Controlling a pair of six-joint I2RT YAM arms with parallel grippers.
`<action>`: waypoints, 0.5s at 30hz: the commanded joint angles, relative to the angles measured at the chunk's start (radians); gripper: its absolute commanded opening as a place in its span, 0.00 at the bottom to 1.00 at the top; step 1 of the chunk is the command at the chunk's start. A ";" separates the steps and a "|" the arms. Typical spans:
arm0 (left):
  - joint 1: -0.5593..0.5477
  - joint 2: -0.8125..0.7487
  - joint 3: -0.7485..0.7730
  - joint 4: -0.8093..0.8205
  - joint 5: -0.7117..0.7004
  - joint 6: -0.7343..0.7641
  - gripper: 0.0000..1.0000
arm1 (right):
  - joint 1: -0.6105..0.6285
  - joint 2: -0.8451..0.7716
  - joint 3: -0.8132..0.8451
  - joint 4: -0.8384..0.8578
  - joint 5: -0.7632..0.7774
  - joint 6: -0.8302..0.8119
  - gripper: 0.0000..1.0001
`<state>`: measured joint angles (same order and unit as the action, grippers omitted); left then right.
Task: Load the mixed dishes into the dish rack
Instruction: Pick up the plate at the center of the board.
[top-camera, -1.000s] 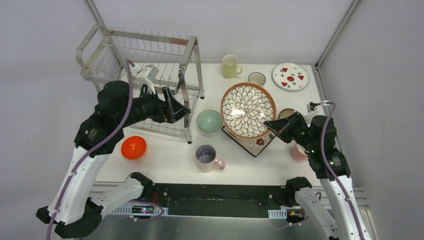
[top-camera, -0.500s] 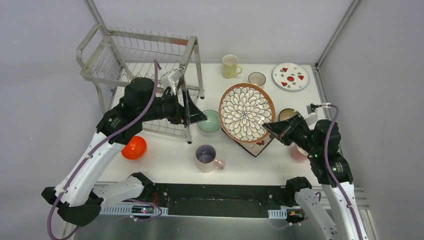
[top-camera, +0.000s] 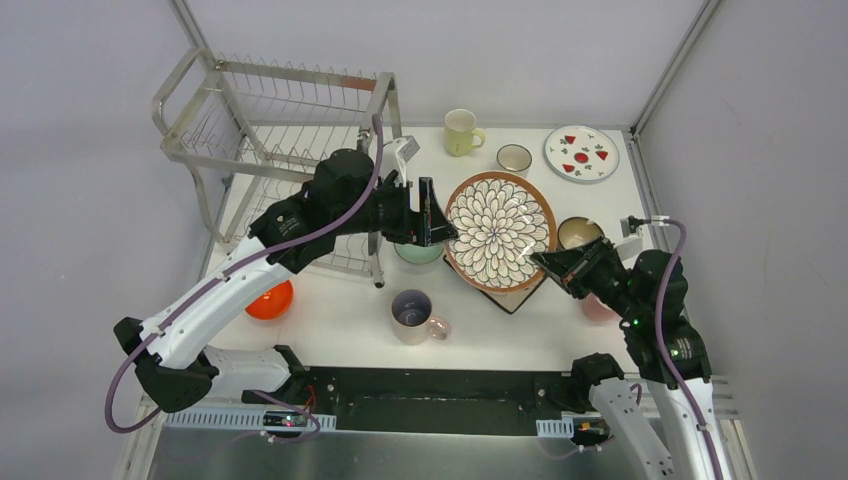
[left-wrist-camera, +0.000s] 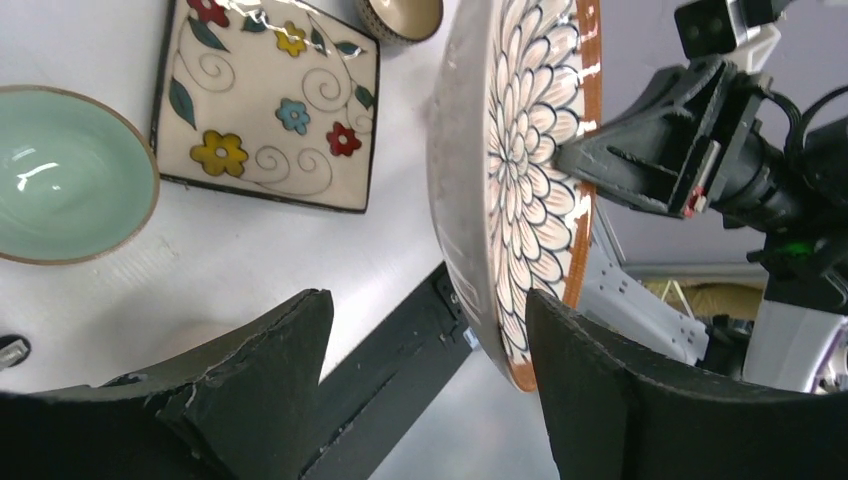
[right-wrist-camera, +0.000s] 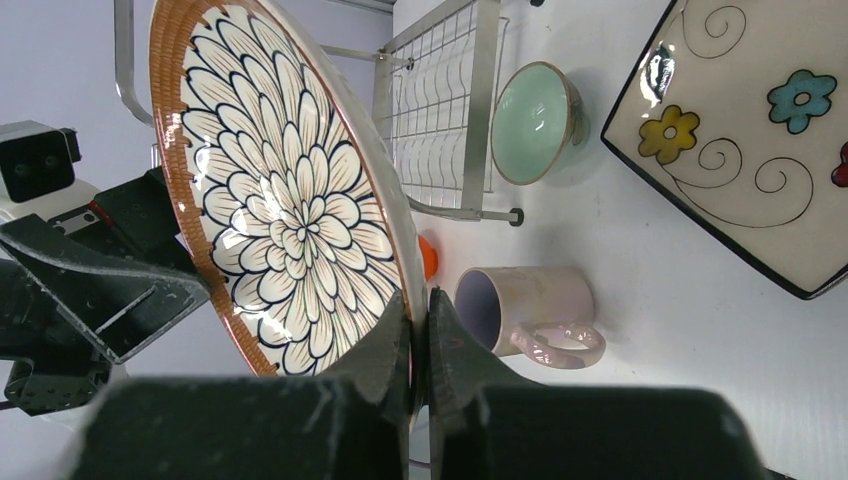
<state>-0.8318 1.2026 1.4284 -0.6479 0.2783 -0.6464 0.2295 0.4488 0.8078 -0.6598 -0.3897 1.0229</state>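
Mid-frame, my left claw, wide open and empty, faces the left rim of the plate my right claw pinches.

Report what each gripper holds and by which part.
The right gripper pinches the petal-pattern plate by its rim. The left gripper is open beside the opposite rim, holding nothing.

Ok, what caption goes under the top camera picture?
Right gripper holds the petal plate tilted up; the open left gripper straddles its opposite rim.

Overhead plus wrist close-ups — shared petal plate
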 joint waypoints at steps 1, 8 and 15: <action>-0.008 0.014 0.025 0.089 -0.073 -0.006 0.71 | 0.002 -0.029 0.049 0.175 -0.017 0.054 0.00; -0.010 0.060 0.034 0.120 -0.094 -0.025 0.58 | 0.002 -0.022 0.058 0.157 0.018 0.026 0.00; -0.016 0.113 0.046 0.160 -0.102 -0.037 0.40 | 0.002 0.006 0.044 0.167 0.028 0.012 0.00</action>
<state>-0.8326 1.2926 1.4307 -0.5529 0.2077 -0.6708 0.2295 0.4541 0.8078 -0.6598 -0.3393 1.0080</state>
